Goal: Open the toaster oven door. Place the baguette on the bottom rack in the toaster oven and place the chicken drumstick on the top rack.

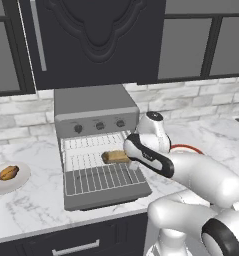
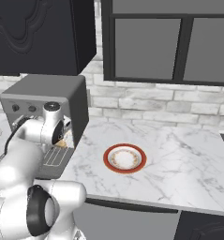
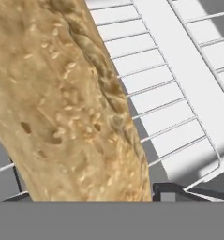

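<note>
The toaster oven stands on the counter with its door folded down flat. The bottom rack is slid out over the door, and the top rack sits above it in the cavity. My gripper is shut on the baguette, holding it just over the bottom rack at the oven mouth. In the hand view the seeded baguette covers the left side, one dark fingertip rests against it, and rack wires lie beneath. The chicken drumstick lies on a white plate at the left.
A red-rimmed plate sits on the marble counter right of the oven. Dark wall cabinets hang above the oven. The counter's front edge runs just below the open door. My arm's white links reach in from the right.
</note>
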